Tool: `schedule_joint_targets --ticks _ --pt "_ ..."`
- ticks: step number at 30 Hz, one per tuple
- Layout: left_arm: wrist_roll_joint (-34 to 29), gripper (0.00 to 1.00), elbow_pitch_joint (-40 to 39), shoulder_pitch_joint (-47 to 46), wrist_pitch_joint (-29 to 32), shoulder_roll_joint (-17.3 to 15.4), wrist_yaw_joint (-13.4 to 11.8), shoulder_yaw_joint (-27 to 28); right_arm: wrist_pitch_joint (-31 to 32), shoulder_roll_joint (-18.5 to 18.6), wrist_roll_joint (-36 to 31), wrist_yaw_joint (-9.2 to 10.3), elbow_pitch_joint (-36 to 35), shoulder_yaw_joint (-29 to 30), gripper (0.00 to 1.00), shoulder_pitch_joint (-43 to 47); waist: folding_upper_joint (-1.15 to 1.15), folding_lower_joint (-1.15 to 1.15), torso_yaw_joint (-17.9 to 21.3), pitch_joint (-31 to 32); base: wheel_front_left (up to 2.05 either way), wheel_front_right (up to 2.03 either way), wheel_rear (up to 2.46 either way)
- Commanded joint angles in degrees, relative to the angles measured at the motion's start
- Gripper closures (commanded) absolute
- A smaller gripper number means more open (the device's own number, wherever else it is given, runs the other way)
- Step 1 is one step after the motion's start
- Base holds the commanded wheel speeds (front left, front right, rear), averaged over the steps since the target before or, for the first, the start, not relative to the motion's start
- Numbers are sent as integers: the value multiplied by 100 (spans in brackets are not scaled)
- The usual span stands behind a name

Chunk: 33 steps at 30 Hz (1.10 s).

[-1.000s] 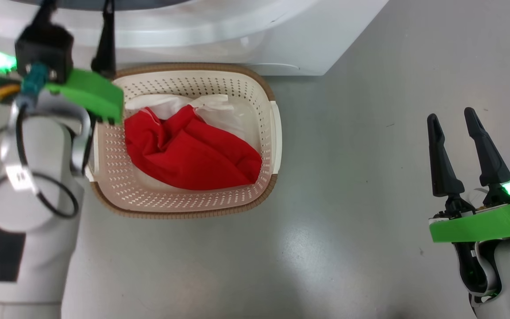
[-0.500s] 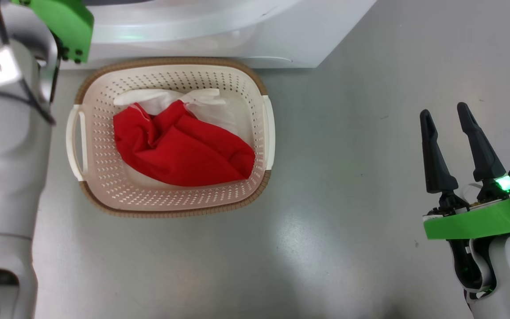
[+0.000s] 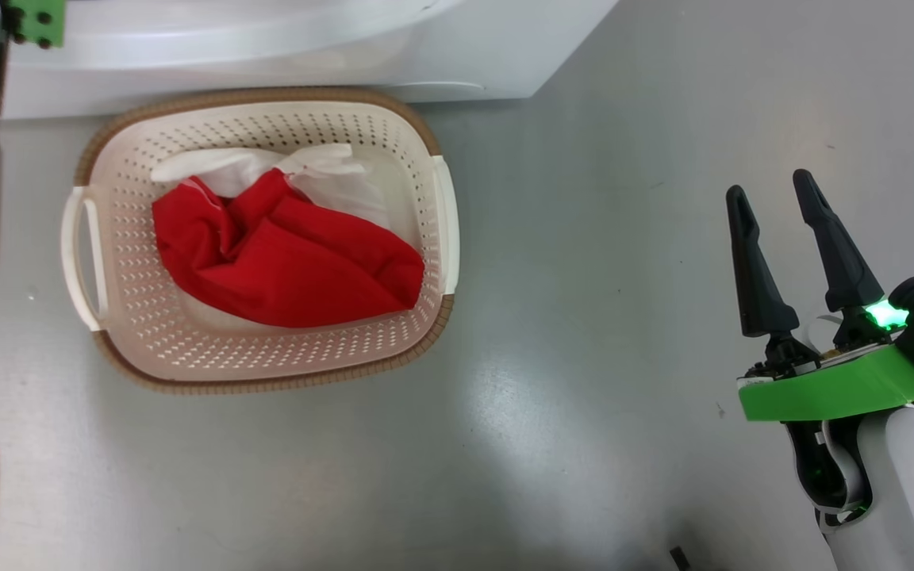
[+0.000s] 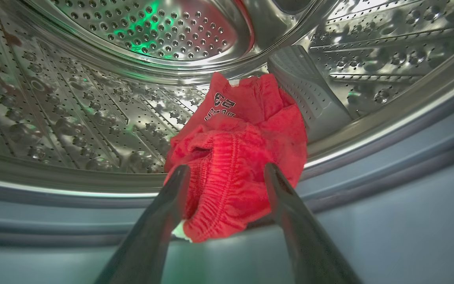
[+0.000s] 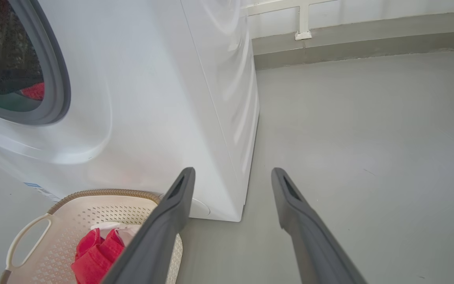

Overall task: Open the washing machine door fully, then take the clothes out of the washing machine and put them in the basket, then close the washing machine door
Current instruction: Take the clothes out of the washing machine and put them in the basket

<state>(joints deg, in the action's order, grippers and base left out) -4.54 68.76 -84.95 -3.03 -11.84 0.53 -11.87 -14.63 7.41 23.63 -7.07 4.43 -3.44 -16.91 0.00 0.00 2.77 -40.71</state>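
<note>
In the left wrist view my left gripper (image 4: 225, 171) is open inside the steel drum of the washing machine (image 4: 93, 98). Its fingers stand on either side of a bunched red piece of the clothes (image 4: 239, 154) with dark lettering, which lies at the drum's front lip. I cannot tell whether they touch it. More red and white clothes (image 3: 282, 254) lie in the cream basket (image 3: 128, 293) on the floor before the machine (image 3: 266, 40). My right gripper (image 3: 770, 198) hangs open and empty over the bare floor, right of the basket. The washing machine door is out of view.
The machine's white side (image 5: 219, 98) and its grey gasket ring (image 5: 59, 79) stand left of my right gripper (image 5: 233, 173). The basket (image 5: 30, 232) sits close against the machine's front. Grey floor (image 5: 369, 138) runs right to a wall base (image 5: 349, 43).
My left arm has left the space over the basket and gone into the machine's opening. The head camera has turned, so the basket sits further left. The right gripper stays open.
</note>
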Motion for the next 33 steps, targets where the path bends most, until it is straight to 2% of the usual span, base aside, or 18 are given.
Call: schedule_joint_targets --ticks 1,12,20,21,23,24,26,33 --pt "-1 0 -12 -159 20 -325 -16 27 -37 3 20 -42 -118 -155 0 32 0 0 59 -63 0 0 0" --pt "132 0 366 -325 61 -564 -83 29 -37 3 4 -42 -154 -229 0 4 0 0 181 -162 0 0 0" --pt "224 0 437 -343 76 -591 -40 3 -37 22 -4 -42 -188 -235 0 -3 0 0 177 -197 0 0 0" --pt "232 8 443 -344 65 -593 -32 -7 -37 23 -5 -42 -190 -236 0 -8 0 0 177 -199 0 0 0" --pt "245 68 451 -356 19 -580 -31 -29 -37 26 -8 -42 -196 -235 0 -18 0 0 172 -203 0 0 0" --pt "253 88 455 -366 9 -571 -23 -39 -37 28 -9 -42 -200 -235 0 -21 0 0 168 -206 0 0 0" --pt "278 100 462 -381 -18 -571 -16 -48 -37 29 -11 -42 -205 -238 0 -27 0 0 168 -204 0 0 0" --pt "314 100 481 -426 -217 -526 18 -153 -37 9 -11 -42 -208 -228 0 -35 0 0 170 -187 0 0 0"
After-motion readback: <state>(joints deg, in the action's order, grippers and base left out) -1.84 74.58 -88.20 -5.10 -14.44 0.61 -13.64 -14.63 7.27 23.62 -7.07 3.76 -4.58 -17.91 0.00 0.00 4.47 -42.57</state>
